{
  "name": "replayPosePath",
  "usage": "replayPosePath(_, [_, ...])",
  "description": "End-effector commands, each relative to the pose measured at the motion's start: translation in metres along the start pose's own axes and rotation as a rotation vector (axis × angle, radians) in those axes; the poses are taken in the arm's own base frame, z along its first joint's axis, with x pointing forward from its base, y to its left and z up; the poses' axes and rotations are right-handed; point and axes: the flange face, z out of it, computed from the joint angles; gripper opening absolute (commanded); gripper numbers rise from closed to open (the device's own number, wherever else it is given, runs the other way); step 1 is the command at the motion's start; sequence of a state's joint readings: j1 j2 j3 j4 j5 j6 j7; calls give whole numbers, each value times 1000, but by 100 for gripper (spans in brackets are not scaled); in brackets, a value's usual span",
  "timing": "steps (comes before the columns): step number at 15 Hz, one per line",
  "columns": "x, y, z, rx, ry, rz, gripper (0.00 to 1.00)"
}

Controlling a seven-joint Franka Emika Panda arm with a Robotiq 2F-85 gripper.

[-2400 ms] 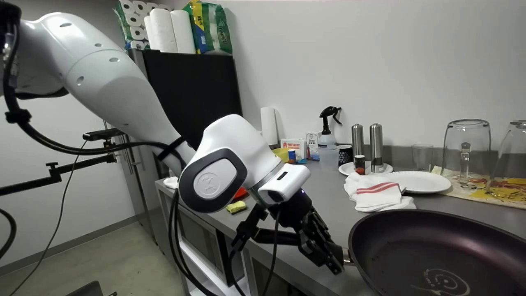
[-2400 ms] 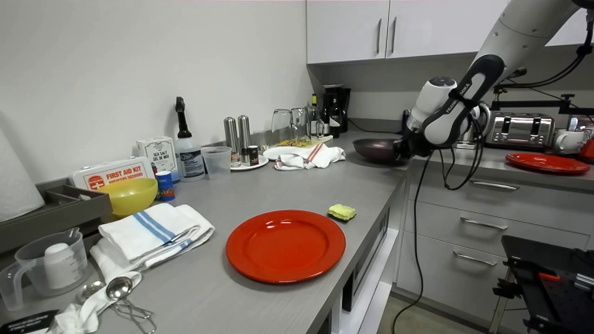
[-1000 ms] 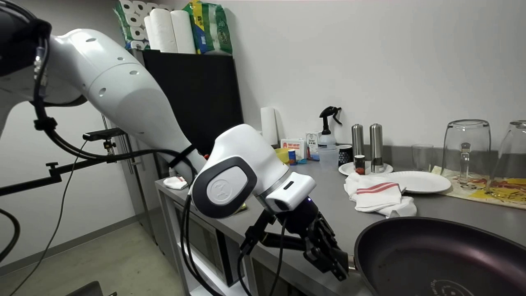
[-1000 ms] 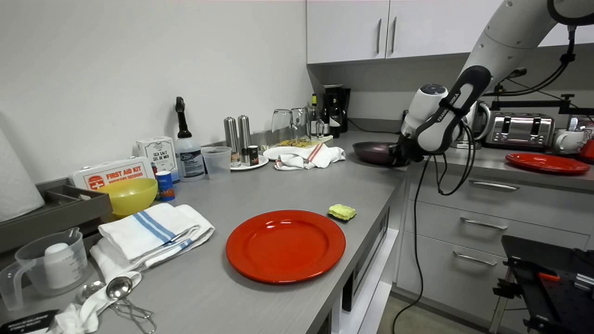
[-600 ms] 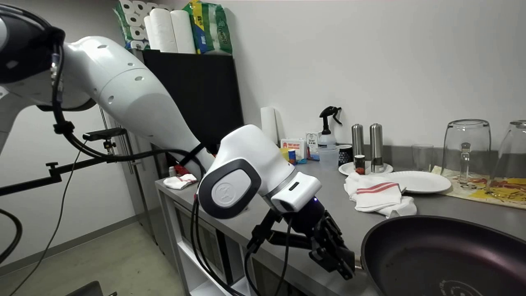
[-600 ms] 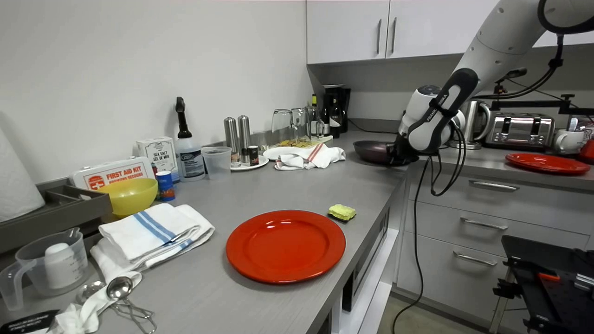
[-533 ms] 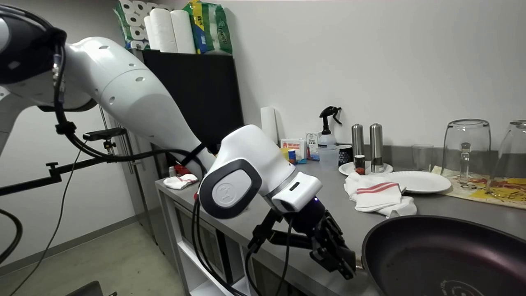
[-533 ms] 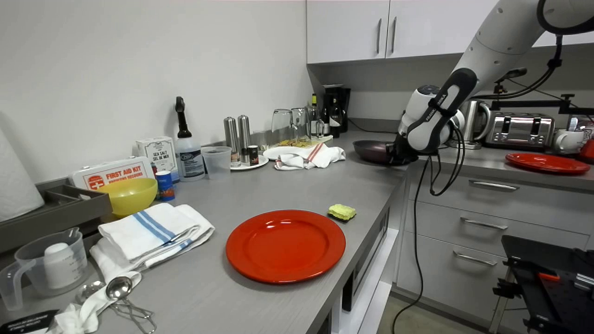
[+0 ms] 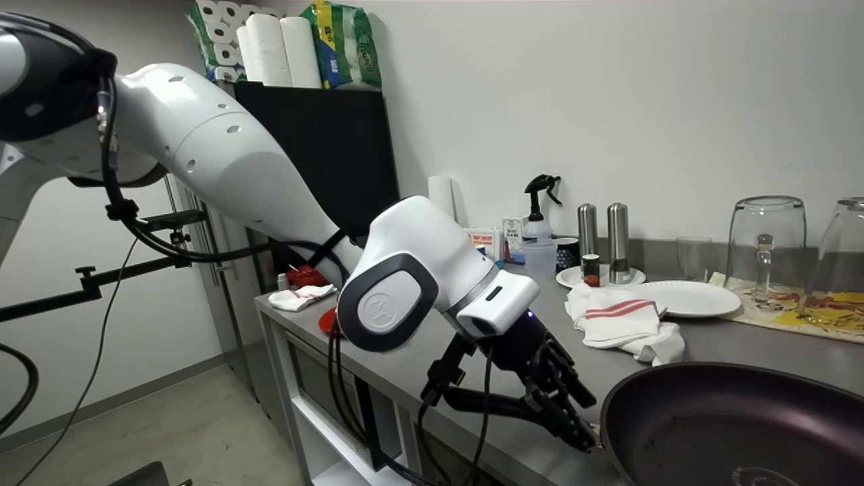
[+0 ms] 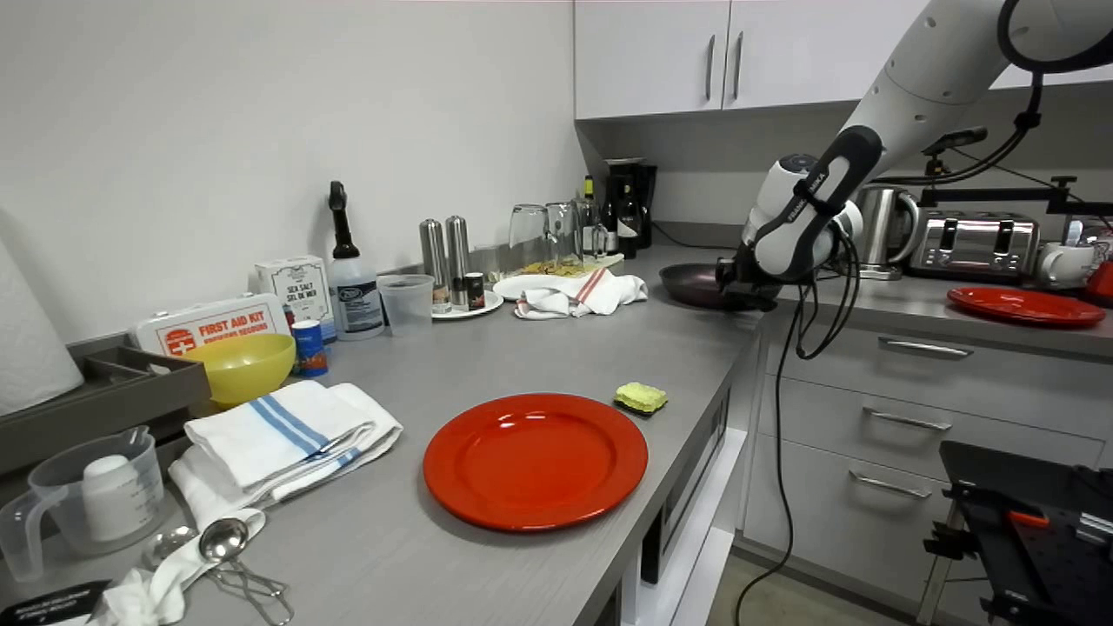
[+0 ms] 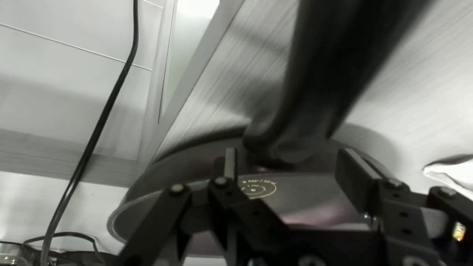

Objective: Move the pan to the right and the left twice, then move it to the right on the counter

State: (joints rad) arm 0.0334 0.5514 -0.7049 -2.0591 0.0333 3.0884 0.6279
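Observation:
The black pan (image 9: 729,422) rests on the grey counter (image 10: 469,365), partly cut off at the right in an exterior view. It also shows far back by the counter's corner in an exterior view (image 10: 687,285). My gripper (image 9: 586,418) is at the handle's inner end, next to the pan's rim. In the wrist view the two fingers of the gripper (image 11: 288,162) stand wide apart, over the pan's inside (image 11: 306,195). The dark handle (image 11: 329,62) runs between them, blurred, and neither finger appears to press on it.
A white towel with red stripes (image 9: 624,317) and a white plate (image 9: 688,298) lie behind the pan. Upside-down glass mugs (image 9: 766,250) stand at the back. A red plate (image 10: 535,461) and a yellow sponge (image 10: 641,397) lie further along the counter. Cables (image 9: 341,378) hang by the arm.
The arm and pan have shifted right in the exterior view near the pan over the last seconds. Since half a second ago the fingers have spread apart and let go of the handle.

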Motion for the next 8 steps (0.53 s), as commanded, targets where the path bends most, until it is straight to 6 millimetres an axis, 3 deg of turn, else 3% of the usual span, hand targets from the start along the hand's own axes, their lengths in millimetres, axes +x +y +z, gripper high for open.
replayPosePath(1, [19, -7, -8, 21, 47, -1, 99])
replayPosePath(8, [25, -12, -22, 50, 60, -9, 100])
